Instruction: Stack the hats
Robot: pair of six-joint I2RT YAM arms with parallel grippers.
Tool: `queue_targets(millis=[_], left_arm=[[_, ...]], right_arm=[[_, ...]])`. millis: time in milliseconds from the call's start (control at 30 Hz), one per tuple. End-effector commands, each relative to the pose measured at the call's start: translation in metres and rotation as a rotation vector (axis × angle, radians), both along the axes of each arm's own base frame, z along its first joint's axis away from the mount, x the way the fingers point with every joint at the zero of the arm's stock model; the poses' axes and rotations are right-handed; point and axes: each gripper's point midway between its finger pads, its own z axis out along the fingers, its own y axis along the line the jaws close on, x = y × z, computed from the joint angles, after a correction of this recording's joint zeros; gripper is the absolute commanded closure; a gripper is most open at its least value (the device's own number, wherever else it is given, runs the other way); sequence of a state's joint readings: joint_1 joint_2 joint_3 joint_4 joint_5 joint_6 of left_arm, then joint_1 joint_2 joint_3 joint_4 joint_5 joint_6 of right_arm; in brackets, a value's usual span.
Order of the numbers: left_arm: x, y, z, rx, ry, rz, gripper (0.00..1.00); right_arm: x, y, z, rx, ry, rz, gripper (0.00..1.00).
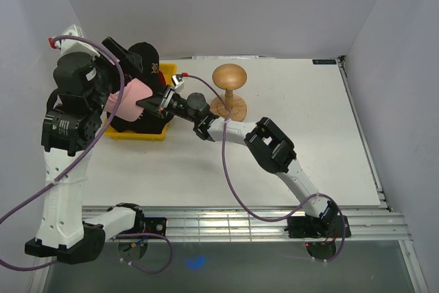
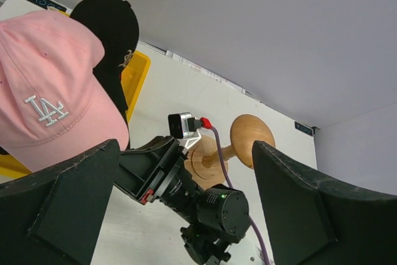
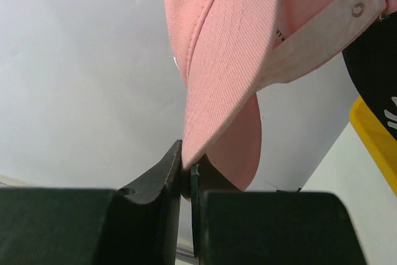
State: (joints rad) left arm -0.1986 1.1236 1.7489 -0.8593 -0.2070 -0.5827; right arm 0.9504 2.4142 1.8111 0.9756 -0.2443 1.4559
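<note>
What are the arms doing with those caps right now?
Right gripper shut on pink cap brim. Left gripper open, empty. Black caps in yellow tray. Nothing visibly in the way.

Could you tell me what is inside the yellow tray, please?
A black cap sits in the yellow tray. The pink cap in the right gripper and the left arm cover the rest, so its other contents cannot be seen.

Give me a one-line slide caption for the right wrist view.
Right gripper shut on the brim of the pink cap, a black cap and the yellow tray at the right edge.
</note>
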Motion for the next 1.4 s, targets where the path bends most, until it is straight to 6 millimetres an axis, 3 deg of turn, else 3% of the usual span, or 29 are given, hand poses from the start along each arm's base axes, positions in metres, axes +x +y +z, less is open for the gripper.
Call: queue_targets(millis=[0, 233, 267, 333, 500, 533, 600, 633, 667, 733, 900, 1167, 1367], left_arm=[[-0.014, 0.006, 0.022, -0.003, -0.07, 0.013, 0.02], [-0.031, 0.02, 0.037, 0.003, -0.121, 0.07, 0.02], [-0.032, 0.022, 0.037, 0.005, -0.124, 0.079, 0.02], [-0.036, 0.026, 0.04, 0.01, -0.138, 0.095, 0.02], [-0.035, 0.027, 0.033, 0.015, -0.126, 0.104, 0.02], [-0.035, 0.027, 0.033, 0.014, -0.127, 0.103, 0.02], [-0.034, 0.026, 0.03, 0.015, -0.121, 0.098, 0.02], [-0.034, 0.025, 0.029, 0.013, -0.121, 0.097, 0.02], [-0.034, 0.025, 0.029, 0.012, -0.119, 0.097, 0.02], [-0.033, 0.024, 0.027, 0.012, -0.115, 0.092, 0.02], [-0.028, 0.021, 0.019, 0.002, -0.1, 0.081, 0.02], [-0.025, 0.018, 0.014, -0.009, -0.09, 0.071, 0.02], [-0.021, 0.015, 0.003, -0.014, -0.065, 0.063, 0.02]], right_arm=[[-0.015, -0.008, 0.06, 0.105, -0.112, 0.031, 0.92], [-0.018, -0.015, 0.089, 0.122, -0.24, 0.083, 0.92], [-0.015, -0.024, 0.102, 0.131, -0.259, 0.069, 0.92], [-0.006, -0.035, 0.099, 0.11, -0.265, 0.042, 0.92], [0.001, -0.067, 0.125, 0.146, -0.275, 0.016, 0.92], [0.007, -0.074, 0.119, 0.134, -0.262, 0.0, 0.92], [0.007, -0.089, 0.133, 0.145, -0.273, -0.019, 0.92], [0.016, -0.098, 0.122, 0.126, -0.254, -0.042, 0.92], [0.014, -0.11, 0.136, 0.152, -0.259, -0.052, 0.92], [0.029, -0.131, 0.129, 0.142, -0.226, -0.081, 0.92], [0.038, -0.175, 0.141, 0.153, -0.216, -0.125, 0.92], [0.034, -0.181, 0.143, 0.172, -0.189, -0.09, 0.92], [0.033, -0.207, 0.15, 0.168, -0.195, -0.141, 0.92]])
